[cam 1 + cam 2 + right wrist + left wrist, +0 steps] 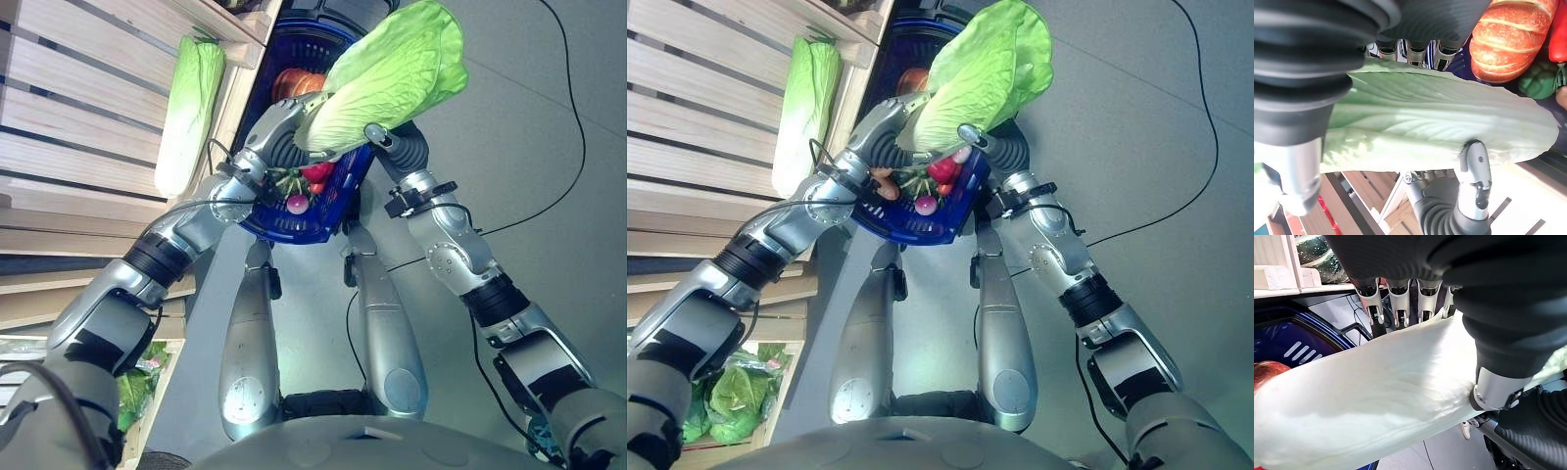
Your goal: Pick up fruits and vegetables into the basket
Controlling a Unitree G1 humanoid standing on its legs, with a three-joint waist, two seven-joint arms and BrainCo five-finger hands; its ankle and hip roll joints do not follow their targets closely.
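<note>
A long napa cabbage with a white stalk and pale green leaves hangs tilted above the blue basket. My left hand is shut on its white stalk end. My right hand is open at the same cabbage from the other side, fingers and thumb spread round the leafy part. In the basket lie a bread loaf, a red pepper, a pink radish and a carrot. The cabbage hides part of the basket.
A wooden slatted shelf fills the left side, with a second napa cabbage lying on it. Bagged green leaves sit in a crate low on the left. A dark speckled squash rests on a shelf. Grey floor lies to the right.
</note>
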